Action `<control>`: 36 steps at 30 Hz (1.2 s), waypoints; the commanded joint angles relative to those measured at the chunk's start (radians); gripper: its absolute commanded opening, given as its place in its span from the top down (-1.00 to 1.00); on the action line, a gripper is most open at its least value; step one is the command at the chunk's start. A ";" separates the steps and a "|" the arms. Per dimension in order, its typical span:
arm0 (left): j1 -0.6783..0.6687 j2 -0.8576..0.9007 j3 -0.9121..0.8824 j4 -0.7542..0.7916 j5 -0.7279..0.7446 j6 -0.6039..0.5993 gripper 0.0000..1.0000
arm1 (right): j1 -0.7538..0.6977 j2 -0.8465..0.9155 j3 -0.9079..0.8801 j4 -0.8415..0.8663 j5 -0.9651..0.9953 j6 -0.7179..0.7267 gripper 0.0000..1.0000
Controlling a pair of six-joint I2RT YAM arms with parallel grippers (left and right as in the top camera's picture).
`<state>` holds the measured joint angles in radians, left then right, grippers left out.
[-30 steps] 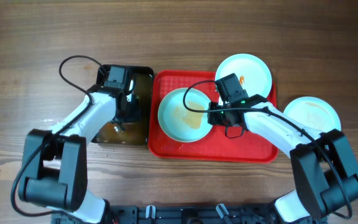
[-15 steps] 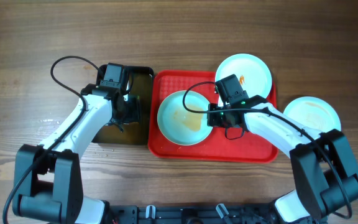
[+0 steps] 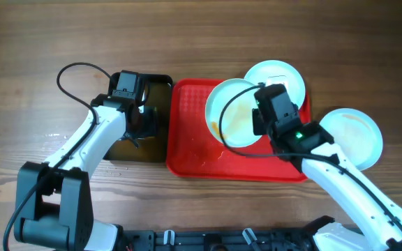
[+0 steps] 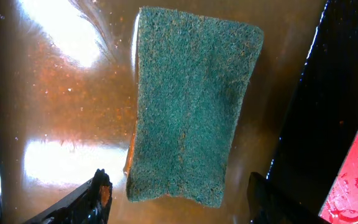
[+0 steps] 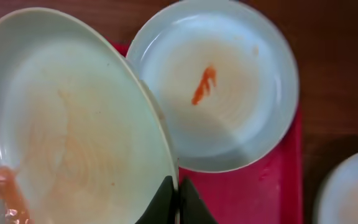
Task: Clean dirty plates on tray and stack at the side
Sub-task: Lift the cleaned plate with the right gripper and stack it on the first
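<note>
My right gripper (image 3: 259, 120) (image 5: 176, 198) is shut on the rim of a pale plate (image 3: 232, 120) (image 5: 67, 118) and holds it tilted above the red tray (image 3: 190, 150). This plate has orange smears. A second plate (image 3: 283, 75) (image 5: 229, 81) with an orange streak lies on the tray's far right corner. A third plate (image 3: 358, 136) lies on the table right of the tray. My left gripper (image 3: 139, 120) (image 4: 176, 199) is open over a green sponge (image 4: 191, 106) floating in the black basin (image 3: 160, 87) of brown water.
The basin stands against the tray's left side. Wet orange drops lie on the tray floor (image 3: 208, 155). Bare wooden table (image 3: 33, 42) lies to the far left and along the back. A black cable (image 3: 75, 77) loops over the left arm.
My right gripper has lifted the smeared plate off the tray floor and carried it right, tilting it over the tray's right half. The left arm shifted slightly earlier, then held over the basin.
</note>
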<state>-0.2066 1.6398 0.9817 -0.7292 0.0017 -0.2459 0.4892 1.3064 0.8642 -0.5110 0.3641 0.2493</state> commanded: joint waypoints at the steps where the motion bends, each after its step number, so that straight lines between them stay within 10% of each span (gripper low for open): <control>1: 0.001 -0.007 -0.001 0.003 0.008 -0.009 -0.36 | 0.075 -0.024 0.005 0.009 0.248 -0.202 0.91; 10: 0.001 -0.007 -0.001 0.003 0.009 -0.009 -0.35 | 0.281 -0.024 0.005 0.281 0.643 -0.823 0.92; 16: 0.001 -0.007 -0.001 0.003 0.008 -0.009 -0.34 | 0.293 -0.023 0.005 0.324 0.675 -0.858 0.91; 19: 0.001 -0.007 -0.001 0.003 0.008 -0.009 -0.35 | 0.284 -0.021 0.005 0.322 0.659 -0.721 0.91; 25: 0.001 -0.007 -0.001 0.003 0.009 -0.009 -0.34 | -0.011 -0.021 0.005 0.079 0.093 0.045 0.91; 36: 0.001 -0.007 -0.001 0.003 0.008 -0.009 -0.33 | -0.760 -0.021 0.005 -0.095 -0.347 0.285 0.91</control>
<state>-0.2066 1.6398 0.9813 -0.7265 0.0021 -0.2459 -0.1604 1.3003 0.8623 -0.5735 0.0959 0.4805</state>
